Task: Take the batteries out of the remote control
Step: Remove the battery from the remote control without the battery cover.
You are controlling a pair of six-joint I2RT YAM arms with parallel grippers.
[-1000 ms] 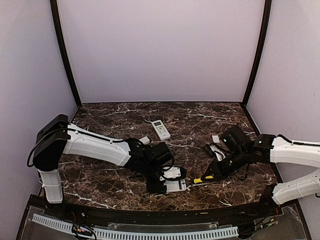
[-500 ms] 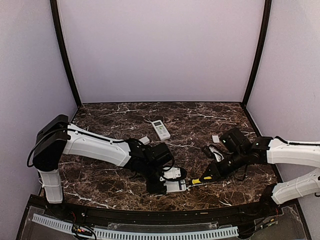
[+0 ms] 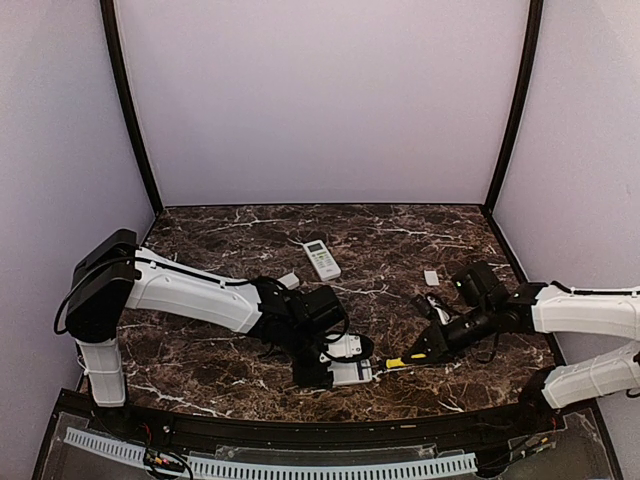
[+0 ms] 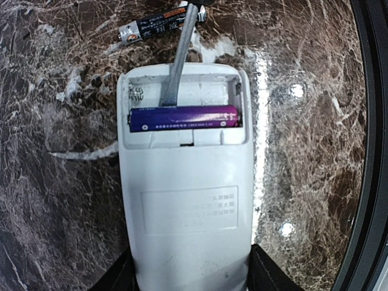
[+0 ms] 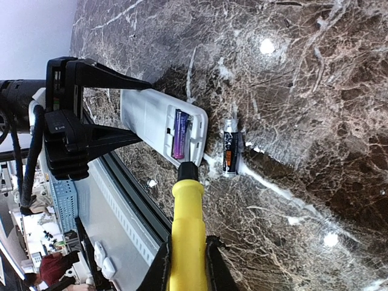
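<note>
Left gripper (image 4: 191, 276): bottom centre of left wrist view, fingers clamped on both sides of the remote (image 4: 185, 200). Remote lies back-up on the table (image 4: 54, 200), battery bay open at its far end. Purple battery (image 4: 183, 117) sits crosswise in the bay's near slot. Screwdriver (image 4: 176, 66) shaft comes in from top centre, tip in the far slot just above the purple battery; can't tell if they touch. Loose battery (image 4: 154, 25), black and orange, lies on the table at upper centre-left, just past the remote's end, its right end against or just beside the shaft. Top view: held remote at lower centre, second remote (image 3: 321, 258) at centre, well apart; small white cover (image 3: 431, 277) right of centre. Right gripper (image 5: 188, 270): bottom centre of right wrist view, fingers clamped on the screwdriver's yellow handle, which runs up-frame toward the open bay. In top view it sits lower right, just right of the held remote.
</note>
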